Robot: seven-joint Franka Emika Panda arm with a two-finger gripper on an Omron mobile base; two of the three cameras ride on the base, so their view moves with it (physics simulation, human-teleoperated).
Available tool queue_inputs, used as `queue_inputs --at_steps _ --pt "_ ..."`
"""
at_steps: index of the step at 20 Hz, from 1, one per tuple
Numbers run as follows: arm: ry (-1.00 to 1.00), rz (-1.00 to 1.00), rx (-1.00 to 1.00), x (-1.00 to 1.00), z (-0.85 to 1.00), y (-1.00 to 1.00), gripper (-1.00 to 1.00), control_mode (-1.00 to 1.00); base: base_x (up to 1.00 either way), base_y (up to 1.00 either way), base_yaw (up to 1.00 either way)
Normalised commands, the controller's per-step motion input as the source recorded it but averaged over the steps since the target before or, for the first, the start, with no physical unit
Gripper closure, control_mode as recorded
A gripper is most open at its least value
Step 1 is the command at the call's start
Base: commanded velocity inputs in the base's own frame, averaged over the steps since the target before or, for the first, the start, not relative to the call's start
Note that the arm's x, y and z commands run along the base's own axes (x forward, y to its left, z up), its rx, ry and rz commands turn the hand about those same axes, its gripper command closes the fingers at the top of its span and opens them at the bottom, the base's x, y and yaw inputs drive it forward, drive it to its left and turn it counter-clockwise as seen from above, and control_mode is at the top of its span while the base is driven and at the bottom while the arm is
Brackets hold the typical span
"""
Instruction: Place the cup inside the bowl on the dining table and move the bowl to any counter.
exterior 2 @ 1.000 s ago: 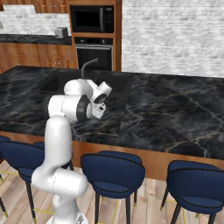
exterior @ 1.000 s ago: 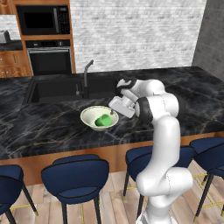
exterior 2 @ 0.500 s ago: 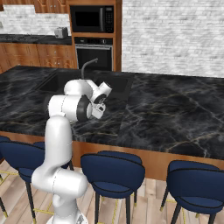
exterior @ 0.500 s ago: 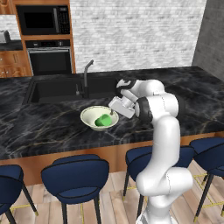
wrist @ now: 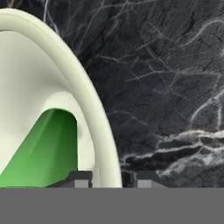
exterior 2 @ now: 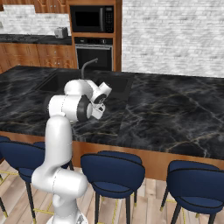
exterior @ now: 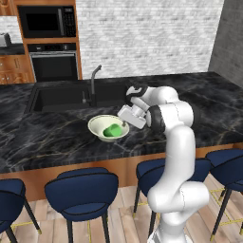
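1. Wide shallow round cream-to-pale-green glossy bowl [exterior: 108, 128] sits on the black veined marble top of the dining table [exterior: 57, 142], just in front of the built-in dark sink [exterior: 66, 97] and its curved faucet [exterior: 94, 80], near the table's front edge.
2. Small bright green plain cup [exterior: 113, 130], no handle, lies on its side inside the bowl, toward the bowl's right half; much smaller than the bowl.
3. Hand view: bowl rim [wrist: 83, 87] is a thick, smooth, pale band curving top left to bottom centre; inside wall is creamy white w/ soft shading. Cup [wrist: 43, 153] shows as a flat green wedge, darker on its right side, resting against the inner wall.
4. White arm's two-finger gripper [wrist: 113, 179] is at the bowl's right rim. One dark finger tip [wrist: 81, 178] sits inside the rim beside the cup, the other outside over the marble; the rim runs between them. Jaws are open around the rim and don't look clamped on it, a gap shows between the rim and the outer finger.
5. Left base view: the hand [exterior: 130, 115] reaches down-left to the bowl's right edge; bowl sits flat on the marble.
6. Right base view: arm [exterior 2: 70, 109] hides the bowl; blue stools [exterior 2: 111, 173] line the table's front.
7. Background: oven [exterior: 53, 64] and microwave [exterior: 46, 21] in wood cabinetry, white brick wall [exterior: 147, 33].
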Motion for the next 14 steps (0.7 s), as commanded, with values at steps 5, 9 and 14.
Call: queue_inputs --at_steps 5,9,14 --pt "0.01 0.00 0.00 0.00 0.00 0.00 1.00 -1.00 0.00 0.00 0.00" --pt "0.00 0.00 0.00 0.00 0.01 0.00 1.00 -1.00 0.00 0.00 0.00" --pt "0.00 0.00 0.00 0.00 0.21 0.00 1.00 -1.00 0.00 0.00 0.00"
